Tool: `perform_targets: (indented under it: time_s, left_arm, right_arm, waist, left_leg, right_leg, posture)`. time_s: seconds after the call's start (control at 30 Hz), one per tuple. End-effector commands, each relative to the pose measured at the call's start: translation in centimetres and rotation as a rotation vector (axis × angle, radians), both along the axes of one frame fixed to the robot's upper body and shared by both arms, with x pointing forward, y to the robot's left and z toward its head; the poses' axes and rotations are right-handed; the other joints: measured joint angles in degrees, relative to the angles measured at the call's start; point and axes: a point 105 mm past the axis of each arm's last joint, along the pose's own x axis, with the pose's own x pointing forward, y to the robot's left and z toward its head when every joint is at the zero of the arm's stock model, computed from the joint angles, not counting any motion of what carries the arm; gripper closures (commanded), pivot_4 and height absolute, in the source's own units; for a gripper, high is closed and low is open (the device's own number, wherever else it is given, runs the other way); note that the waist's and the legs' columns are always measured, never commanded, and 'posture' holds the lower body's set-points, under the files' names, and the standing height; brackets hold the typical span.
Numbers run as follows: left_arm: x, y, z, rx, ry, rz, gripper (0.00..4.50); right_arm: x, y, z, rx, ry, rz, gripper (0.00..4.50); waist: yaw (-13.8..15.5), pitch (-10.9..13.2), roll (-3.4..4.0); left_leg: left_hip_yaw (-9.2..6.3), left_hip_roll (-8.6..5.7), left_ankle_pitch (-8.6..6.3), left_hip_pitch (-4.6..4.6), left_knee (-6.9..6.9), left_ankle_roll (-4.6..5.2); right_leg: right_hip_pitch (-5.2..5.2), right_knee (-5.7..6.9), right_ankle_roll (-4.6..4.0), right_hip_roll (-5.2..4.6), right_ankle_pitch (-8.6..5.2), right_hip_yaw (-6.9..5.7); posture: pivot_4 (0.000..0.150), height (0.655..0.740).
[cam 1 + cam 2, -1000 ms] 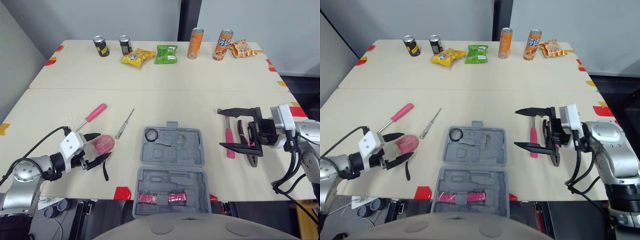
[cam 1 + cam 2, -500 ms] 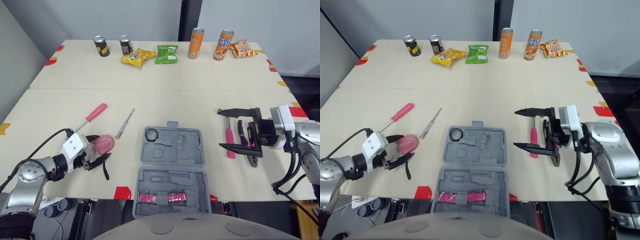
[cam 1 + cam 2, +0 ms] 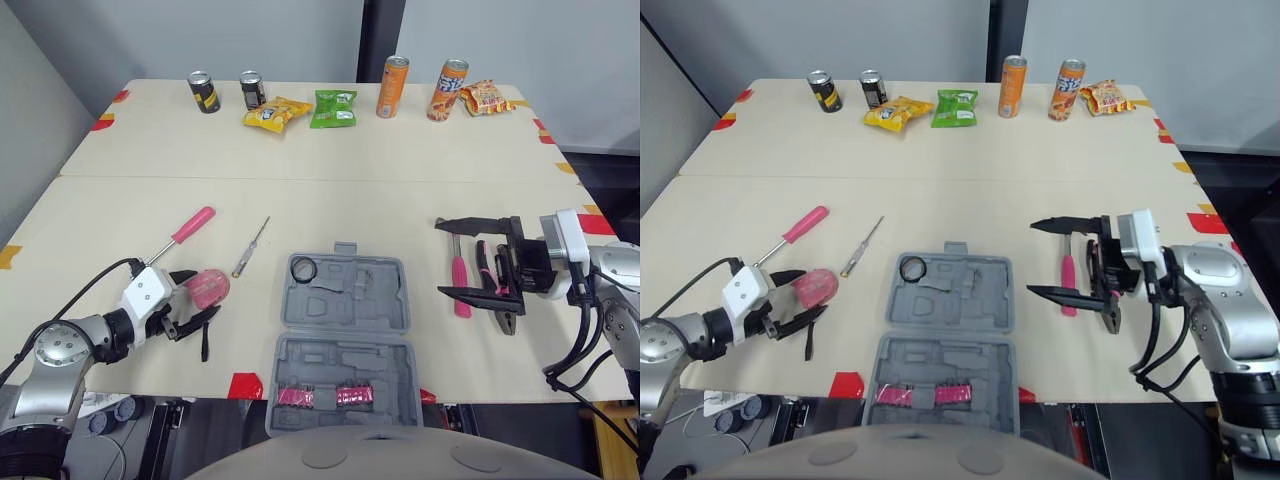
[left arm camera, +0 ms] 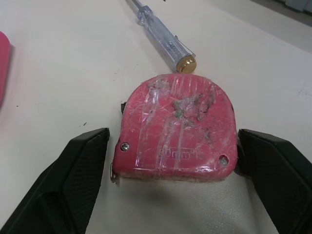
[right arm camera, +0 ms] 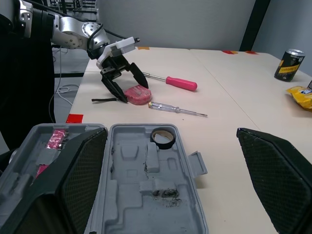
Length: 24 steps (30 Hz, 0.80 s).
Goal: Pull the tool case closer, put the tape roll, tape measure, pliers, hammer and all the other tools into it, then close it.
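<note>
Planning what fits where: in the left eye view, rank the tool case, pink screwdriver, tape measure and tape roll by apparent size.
Largest to smallest: tool case, pink screwdriver, tape measure, tape roll.

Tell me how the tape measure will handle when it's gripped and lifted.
Probably rigid: the tape measure has a hard shell that should not give in the left end effector. Its scuffed plastic sides look smooth, so it may slip. Its black strap would likely dangle loosely.
</note>
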Motion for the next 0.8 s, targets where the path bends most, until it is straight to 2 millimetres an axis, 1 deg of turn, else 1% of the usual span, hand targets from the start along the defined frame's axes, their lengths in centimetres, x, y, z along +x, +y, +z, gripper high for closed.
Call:
perform_targets:
  time_s: [0.03, 0.13, 0.23, 0.33, 0.4, 0.5, 0.6, 0.8]
  left_arm:
    - [-0.1, -0.3, 1.3, -0.061, -0.06, -0.007, 0.03]
    - [-0.4, -0.9, 1.9, -0.111, -0.092, -0.02, 0.03]
    - [-0.6, -1.5, 3.0, -0.184, -0.146, 0.015, 0.03]
    - [-1.4, -2.6, 3.7, -0.271, -0.189, 0.125, 0.03]
    - [-2.0, -2.9, 3.9, -0.315, -0.203, 0.217, 0.03]
    - [-3.1, -3.4, 3.5, -0.346, -0.184, 0.308, 0.03]
    - [-4.6, -4.9, 2.6, -0.373, -0.127, 0.381, 0.03]
    - [-7.1, -6.4, 0.8, -0.38, -0.025, 0.585, 0.03]
  right_arm:
    - [-0.2, -0.1, 1.1, 0.005, -0.047, 0.004, 0.0]
    - [-0.2, -0.1, 1.1, 0.007, -0.044, 0.005, 0.0]
    - [-0.2, -0.2, 1.0, 0.005, -0.042, 0.007, 0.0]
    - [-0.3, -0.3, 1.0, 0.002, -0.039, 0.005, 0.0]
    - [-0.3, -0.3, 0.9, 0.002, -0.038, 0.004, 0.0]
    - [-0.3, -0.3, 0.8, 0.003, -0.035, 0.003, 0.0]
    - [-0.2, -0.2, 0.7, 0.005, -0.032, 0.007, 0.0]
    - [-0.1, -0.4, 0.8, -0.005, -0.032, 0.013, 0.0]
  waist:
    - [0.0, 0.0, 0.0]
    - [0.0, 0.0, 0.0]
    - [0.07, -0.01, -0.01]
    - [0.11, -0.01, -0.01]
    - [0.0, -0.01, -0.02]
    - [0.17, 0.01, -0.04]
    - [0.2, 0.02, -0.08]
    - [0.21, 0.09, -0.15]
  left_leg:
    - [0.0, 0.0, 0.0, 0.0, 0.0, 0.0]
    - [0.0, 0.0, 0.0, 0.0, 0.0, 0.0]
    - [0.0, 0.0, 0.0, -0.02, 0.01, 0.0]
    - [0.0, 0.0, -0.01, -0.05, 0.01, -0.01]
    - [0.01, 0.0, -0.02, -0.1, 0.02, -0.03]
    - [-0.02, 0.01, -0.03, -0.11, 0.02, -0.04]
    - [-0.04, 0.01, -0.03, -0.1, 0.02, -0.05]
    - [-0.05, 0.02, -0.04, -0.1, 0.01, -0.06]
  right_leg:
    - [0.0, 0.0, 0.0, 0.0, 0.0, 0.01]
    - [0.0, 0.01, 0.0, 0.0, 0.0, 0.0]
    - [0.0, 0.0, 0.0, 0.0, 0.0, 0.0]
    - [0.01, -0.04, 0.0, 0.0, 0.0, 0.0]
    - [0.02, -0.09, 0.01, 0.0, 0.01, 0.0]
    - [0.04, -0.13, 0.02, 0.02, 0.01, -0.02]
    - [0.06, -0.16, 0.03, 0.02, 0.02, -0.02]
    - [0.09, -0.26, 0.05, 0.01, 0.02, -0.02]
  posture:
    - [0.15, 0.74]
    - [0.15, 0.74]
    - [0.15, 0.74]
    - [0.15, 0.74]
    - [0.15, 0.74]
    - [0.15, 0.74]
    - [0.15, 0.74]
    - [0.15, 0.74]
